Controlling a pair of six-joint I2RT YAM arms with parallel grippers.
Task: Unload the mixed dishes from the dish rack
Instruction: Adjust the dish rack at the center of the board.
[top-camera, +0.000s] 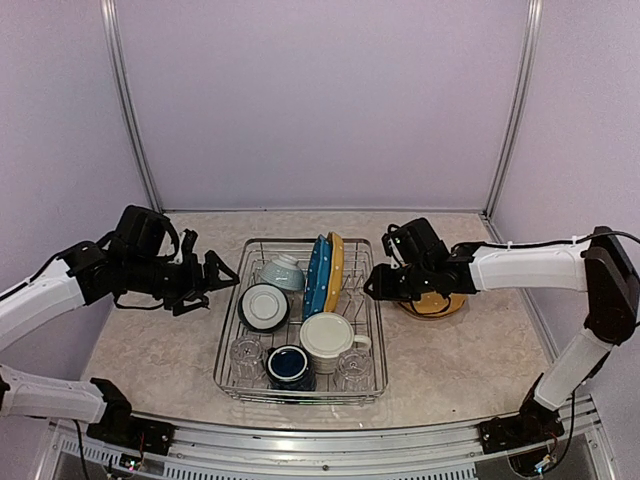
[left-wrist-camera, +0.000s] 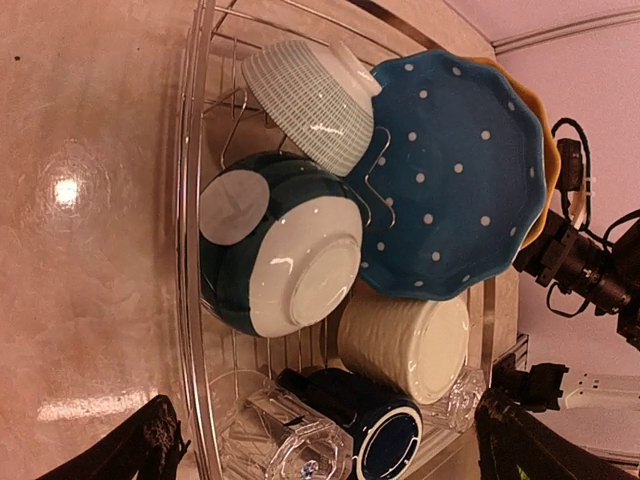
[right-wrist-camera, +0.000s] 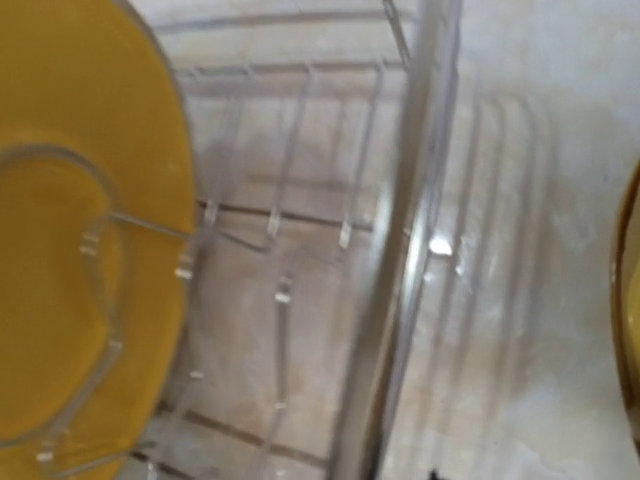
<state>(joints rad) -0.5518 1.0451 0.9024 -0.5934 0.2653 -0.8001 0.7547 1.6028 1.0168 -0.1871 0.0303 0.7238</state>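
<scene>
Rack: dish rack (top-camera: 300, 241) sits mid-table between your two arms, loaded.
Plates: blue plate (top-camera: 318, 275) and yellow plate (top-camera: 336, 262) stand on edge in the prongs, side by side, with the yellow one on the right.
Bowls: striped bowl (top-camera: 282, 272) is tipped at the far left. Teal bowl (top-camera: 264, 307) lies just in front of it on its side, pale base facing your left wrist camera.
Mugs: cream mug (top-camera: 330, 340) is near-centre, and navy mug (top-camera: 291, 366) is beside it on the near left.
Glasses: one clear glass (top-camera: 246, 352) is in the near-left corner, and a second glass (top-camera: 354, 370) is near-right.
Left gripper: your left gripper (top-camera: 222, 283) hangs just outside the rack's left wall. Its fingers (left-wrist-camera: 140, 450) are spread wide and hold nothing.
Right gripper: your right gripper (top-camera: 372, 285) is at the rack's right rim, near the yellow plate. Its fingers don't show, so you can't tell its state.
Off-rack: a second yellow plate (top-camera: 435, 305) lies flat on the table (top-camera: 150, 360), right of the rack and under your right arm.
</scene>
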